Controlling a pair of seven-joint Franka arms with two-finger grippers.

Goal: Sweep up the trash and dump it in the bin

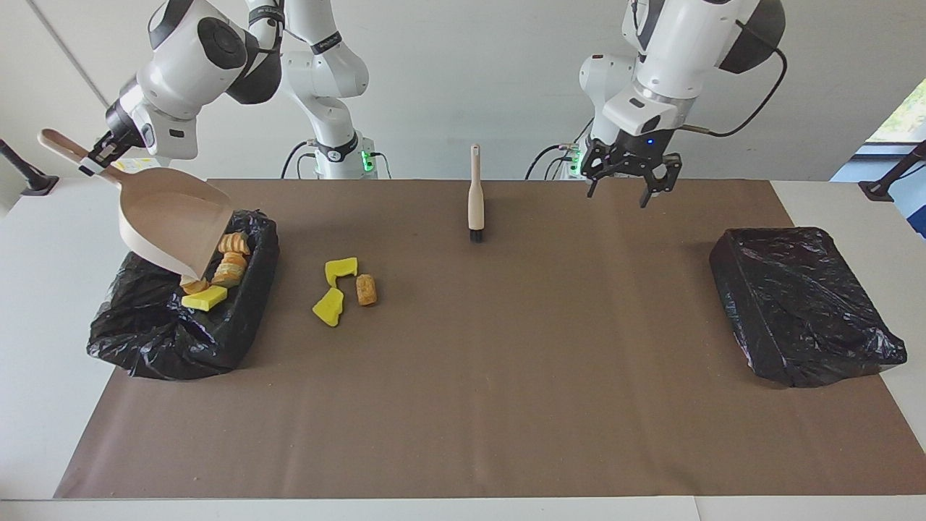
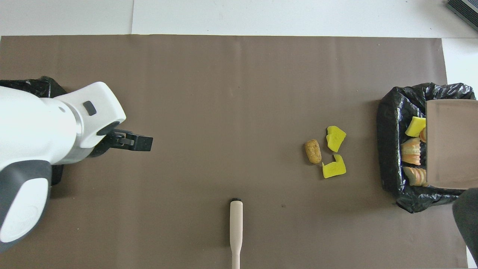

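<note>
Brown paper sheet spread over white table, second black bag-lined bin at the left arm's end, closed over on top, white wall at the robots' end, window corner at the frame edge.

Bright, even daylight; you get sharp views.
You see soft, faint shadows under the black bin bags, small glints on their plastic, and a window glowing at one edge.
</note>
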